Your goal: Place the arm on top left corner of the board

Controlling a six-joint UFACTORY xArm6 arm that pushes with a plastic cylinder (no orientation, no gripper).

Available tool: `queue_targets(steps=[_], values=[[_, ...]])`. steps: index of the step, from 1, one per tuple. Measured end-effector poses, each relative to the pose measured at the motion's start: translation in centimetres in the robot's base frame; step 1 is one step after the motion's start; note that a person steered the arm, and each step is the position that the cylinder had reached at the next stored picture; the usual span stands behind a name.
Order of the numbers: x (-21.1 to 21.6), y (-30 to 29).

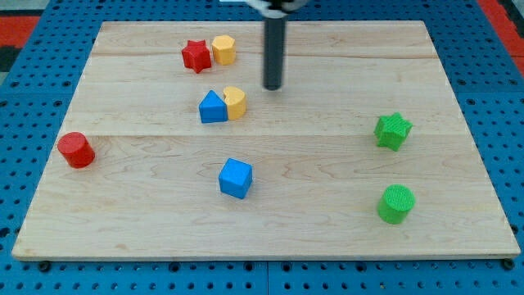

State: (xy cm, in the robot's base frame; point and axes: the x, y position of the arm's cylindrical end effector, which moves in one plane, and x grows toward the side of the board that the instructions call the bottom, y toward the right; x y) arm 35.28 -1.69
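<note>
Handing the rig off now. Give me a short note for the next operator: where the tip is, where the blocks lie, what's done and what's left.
My tip is on the board, top centre, just right of the yellow heart and touching no block.
The red star and yellow hexagon sit between my tip and the top left corner. The blue triangle adjoins the heart.
Done: nothing visible; the corner is not reached.
Left: slide to the top left corner, probably steering around the star and hexagon.

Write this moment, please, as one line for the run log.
my tip: upper middle of board, right of yellow heart | top left corner: not reached | red star, yellow hexagon: on the way
</note>
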Motion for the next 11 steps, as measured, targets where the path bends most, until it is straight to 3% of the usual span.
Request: queue_targets(steps=[1, 3, 7, 8, 10, 11], values=[[3.8, 0.6], [5.1, 9.4], [-6.9, 10.6], [-11.0, 9.6], [-16.1, -6.0], [-16.1, -9.8]])
